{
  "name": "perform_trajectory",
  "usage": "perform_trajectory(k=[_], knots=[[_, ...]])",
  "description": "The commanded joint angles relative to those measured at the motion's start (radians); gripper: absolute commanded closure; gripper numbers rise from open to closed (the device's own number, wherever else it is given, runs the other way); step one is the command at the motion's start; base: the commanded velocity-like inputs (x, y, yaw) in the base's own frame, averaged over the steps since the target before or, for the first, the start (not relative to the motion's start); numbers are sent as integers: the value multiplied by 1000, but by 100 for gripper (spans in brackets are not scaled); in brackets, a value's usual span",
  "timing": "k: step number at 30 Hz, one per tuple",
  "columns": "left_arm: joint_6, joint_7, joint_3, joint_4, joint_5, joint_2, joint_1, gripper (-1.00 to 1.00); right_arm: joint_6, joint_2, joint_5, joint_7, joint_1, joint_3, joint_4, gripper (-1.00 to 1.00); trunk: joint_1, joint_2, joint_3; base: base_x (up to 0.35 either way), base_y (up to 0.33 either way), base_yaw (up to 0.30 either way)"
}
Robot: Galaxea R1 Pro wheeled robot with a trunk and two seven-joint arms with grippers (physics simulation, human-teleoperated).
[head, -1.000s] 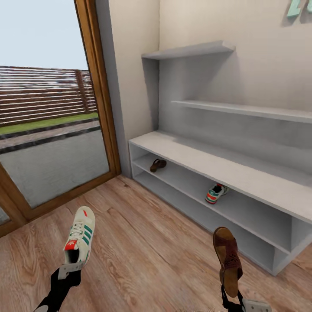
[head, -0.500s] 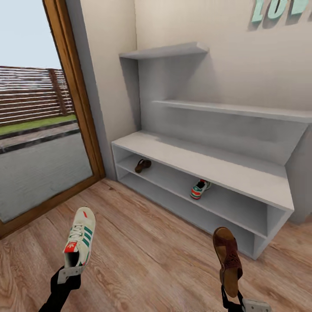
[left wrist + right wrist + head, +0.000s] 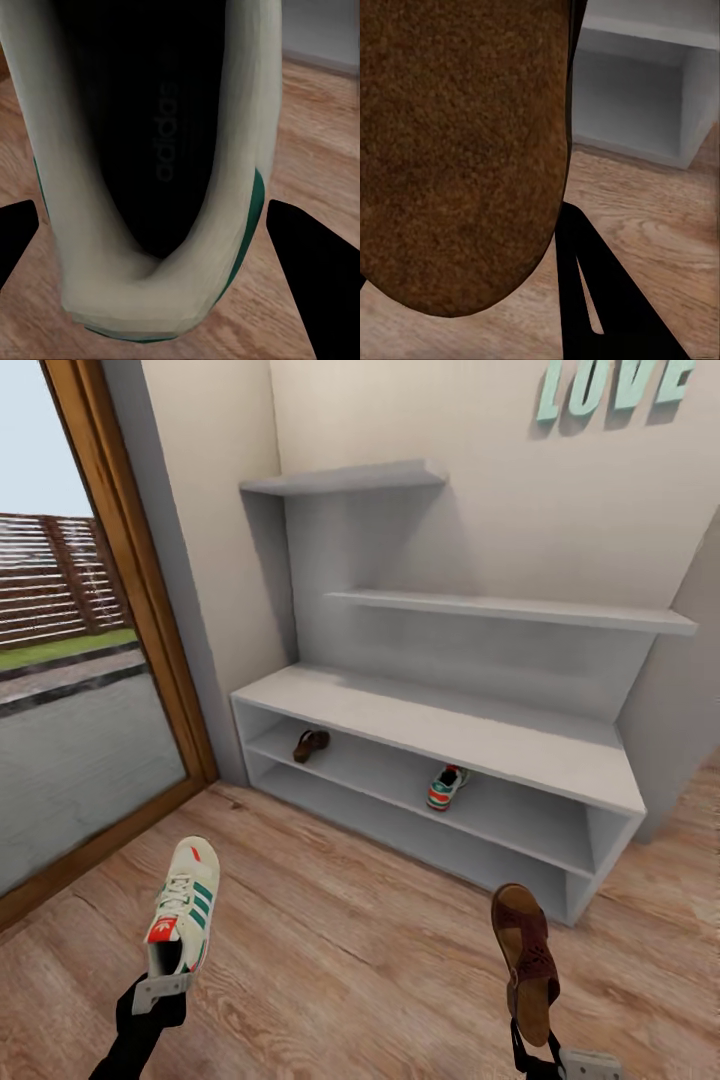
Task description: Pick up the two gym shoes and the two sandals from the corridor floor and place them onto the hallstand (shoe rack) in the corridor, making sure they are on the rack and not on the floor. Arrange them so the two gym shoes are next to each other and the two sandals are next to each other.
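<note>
Before hallstand (image 3: 560,760): bare floor (image 3: 350,920) (gym shoe (image 3: 183,905), sandal (image 3: 525,950) gripped).

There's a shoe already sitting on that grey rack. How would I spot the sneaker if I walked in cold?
Find the grey shoe rack against the wall under the LOVE letters. On its upper open shelf, under the wide bench top, two things stand apart: a small brown sandal toward the glass-door end and the sneaker nearer the middle. It is the white one with the teal and red heel.

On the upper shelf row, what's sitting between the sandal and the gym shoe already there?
Nothing: in the head view the shelf stretch between the sandal and the gym shoe on the hallstand is bare.
</note>
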Motion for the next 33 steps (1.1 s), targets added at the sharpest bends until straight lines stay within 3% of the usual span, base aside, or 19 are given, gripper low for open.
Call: perform_trajectory(k=[1,21,33], knots=[[-4,-8,8,1,-10,-1,-1,100,-2,1,2,10,-1,-8,0,100,0,0,-1,97,301,-264],[-7,-9,7,-3,-10,-1,-1,100,-2,1,3,10,-1,-8,0,100,0,0,-1,14,44,-263],[-8,-9,6,-4,-10,-1,-1,100,-2,1,2,10,-1,-8,0,100,0,0,-1,-112,107,-264]])
